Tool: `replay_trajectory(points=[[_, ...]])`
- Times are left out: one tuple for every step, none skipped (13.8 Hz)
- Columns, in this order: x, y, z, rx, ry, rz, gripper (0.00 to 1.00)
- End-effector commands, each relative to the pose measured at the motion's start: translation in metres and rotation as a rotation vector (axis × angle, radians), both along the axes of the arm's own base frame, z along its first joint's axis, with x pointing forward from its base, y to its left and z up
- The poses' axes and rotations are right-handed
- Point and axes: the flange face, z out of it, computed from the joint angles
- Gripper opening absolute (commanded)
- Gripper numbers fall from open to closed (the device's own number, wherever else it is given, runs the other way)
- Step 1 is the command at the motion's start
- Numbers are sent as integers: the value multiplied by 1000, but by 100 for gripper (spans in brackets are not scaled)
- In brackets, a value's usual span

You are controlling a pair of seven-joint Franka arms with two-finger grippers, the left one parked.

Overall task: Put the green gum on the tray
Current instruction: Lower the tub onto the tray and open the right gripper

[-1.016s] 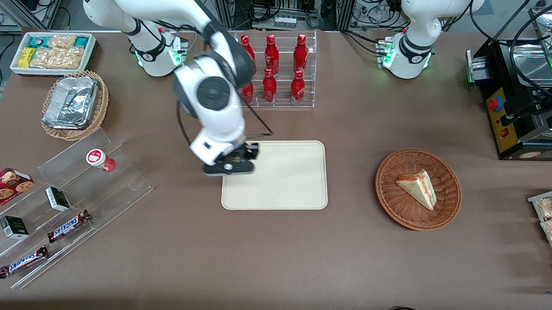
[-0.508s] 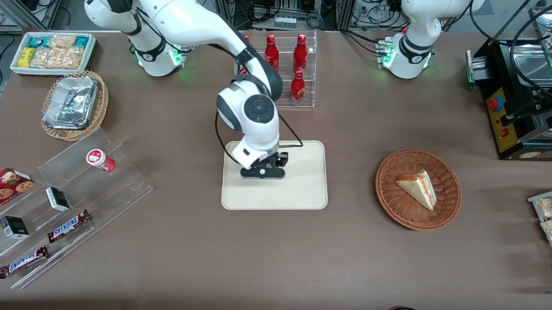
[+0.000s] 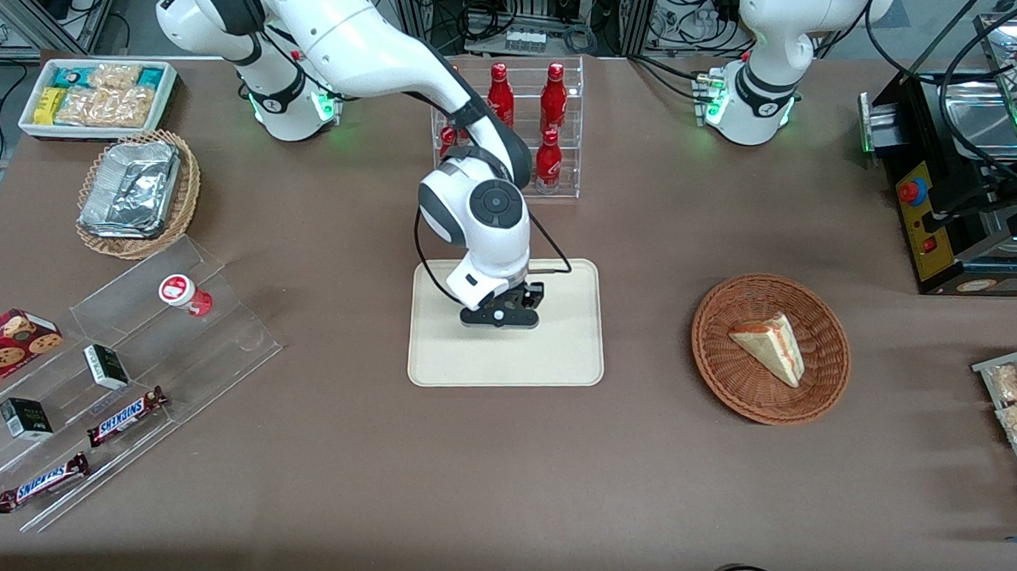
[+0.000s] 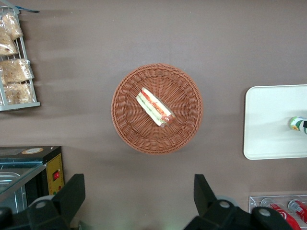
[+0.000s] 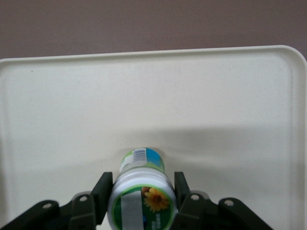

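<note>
Since half a second ago, the claw (image 3: 500,316) has been carried a little more toward the middle of the tray (image 3: 557,356); a second ago it was only at the tray's edge. Now the claw is seen over the middle of the tray, close to the centre of the front view.

Nearest the front camera, at the lower left of the front view, two chocolate bars (image 3: 125,415) are laid on a clear stepped rack (image 3: 214,341). A red-lidded bottle (image 3: 184,294) is stood higher on the same rack.

Next comes the tray on the brown surface (image 3: 500,474). The green gum (image 5: 142,191) is held tight between the two fingers (image 5: 101,190) of the claw, one pressed on each side of the bottle. In the right wrist view, the bottle is seen over the tray's bare floor, with its shadow under it. Whether the bottle touches the tray cannot be told. In the left wrist view, a small bit of the gum bottle (image 4: 298,123) is seen over the tray (image 4: 268,120).

Toward the parked arm's end of the surface, a round brown basket (image 3: 827,355) is set with a wedge of sandwich (image 3: 769,346) in it.

Farthest from the camera, red bottles (image 3: 553,99) are stood in a clear rack at the upper middle of the front view.
</note>
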Motion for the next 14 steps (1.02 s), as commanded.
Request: replay_trajectory(points=[[3, 2, -3, 4, -15, -13, 0], [2, 2, -4, 1, -12, -14, 0], [2, 1, -5, 0, -10, -12, 14], [2, 0, -7, -2, -9, -14, 69], [2, 0, -7, -2, -8, -15, 99], [4, -1, -4, 0, -8, -17, 99], [8, -3, 4, 10, -13, -21, 99], [11, -6, 11, 17, -17, -26, 99], [15, -11, 24, 21, -22, -30, 99], [17, -17, 43, 12, -13, -35, 99], [28, -35, 67, 4, -2, -64, 100], [31, -48, 91, -2, 11, -68, 100], [29, -59, 115, -14, 26, -64, 99], [34, -80, 138, -8, 27, -87, 100]])
